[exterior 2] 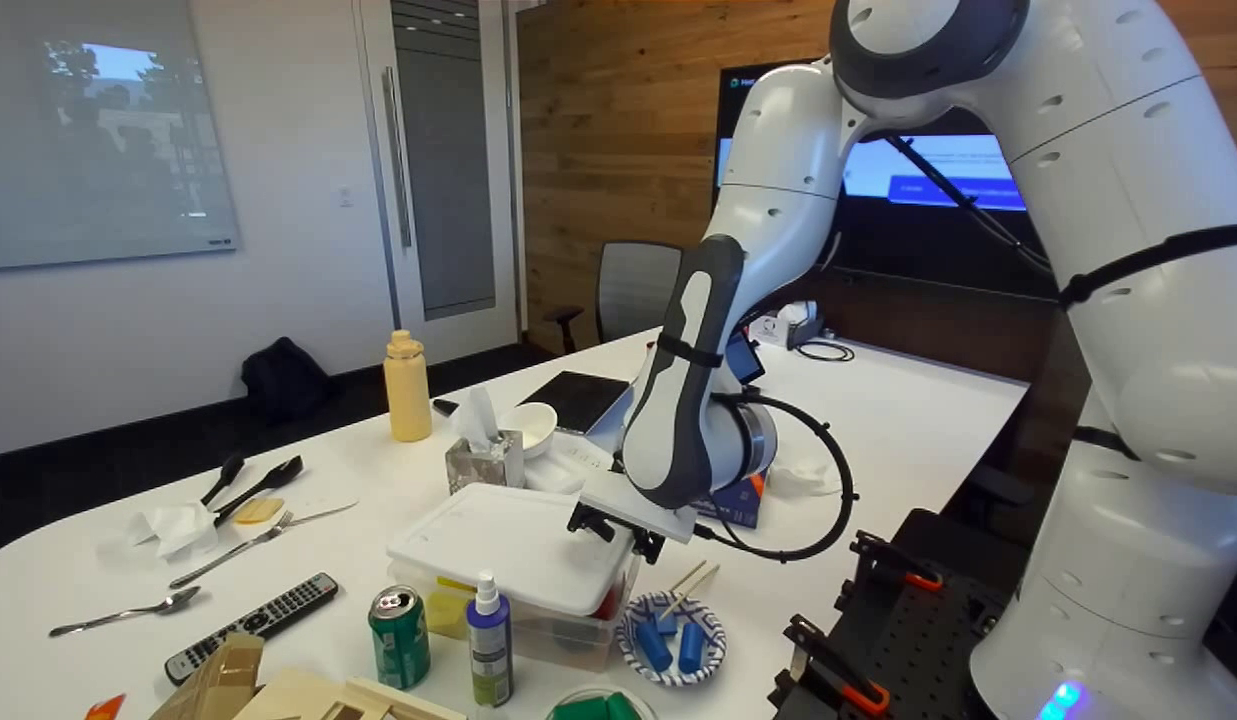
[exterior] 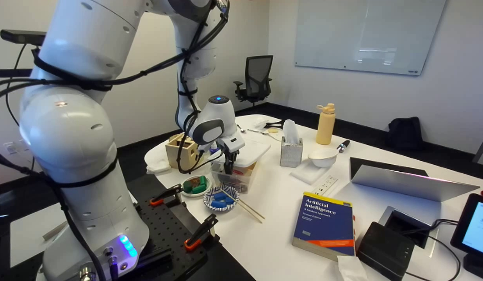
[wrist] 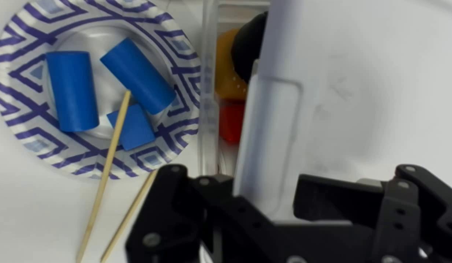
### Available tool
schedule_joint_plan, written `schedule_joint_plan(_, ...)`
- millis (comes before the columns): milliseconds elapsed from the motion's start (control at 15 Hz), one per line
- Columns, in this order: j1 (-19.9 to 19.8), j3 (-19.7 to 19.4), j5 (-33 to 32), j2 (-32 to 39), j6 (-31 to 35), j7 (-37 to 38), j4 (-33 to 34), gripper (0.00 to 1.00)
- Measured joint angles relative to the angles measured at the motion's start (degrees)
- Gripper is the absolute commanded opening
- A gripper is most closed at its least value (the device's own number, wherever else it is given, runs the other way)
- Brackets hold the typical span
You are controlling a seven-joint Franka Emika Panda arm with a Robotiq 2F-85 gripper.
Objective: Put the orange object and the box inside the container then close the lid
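Note:
The container, a clear plastic tub (exterior: 234,183), stands on the white table; it also shows in the exterior view (exterior 2: 568,642) and wrist view (wrist: 208,109). The whitish lid (exterior 2: 513,545) lies askew on top, leaving a strip along one side open; it also shows in the wrist view (wrist: 342,91). Through that strip I see an orange-brown rounded thing (wrist: 226,69) with white specks, a black thing over it and a red thing beside it. I cannot tell which thing is the box. My gripper (exterior 2: 618,533) is shut at the lid's edge.
A patterned bowl (wrist: 35,91) with blue blocks and chopsticks is beside the tub. A plate of green blocks (exterior: 196,185), a spray bottle (exterior 2: 490,640), a green can (exterior 2: 398,638) and a tan wooden box (exterior: 182,152) stand close. A tissue box (exterior: 291,152) is behind.

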Motion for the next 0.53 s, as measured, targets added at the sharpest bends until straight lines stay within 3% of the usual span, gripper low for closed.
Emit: schedule_joint_plan(533, -3.1, 0.0, -0.1, -0.1, -7.8, -1.7, 1.5, 0.85)
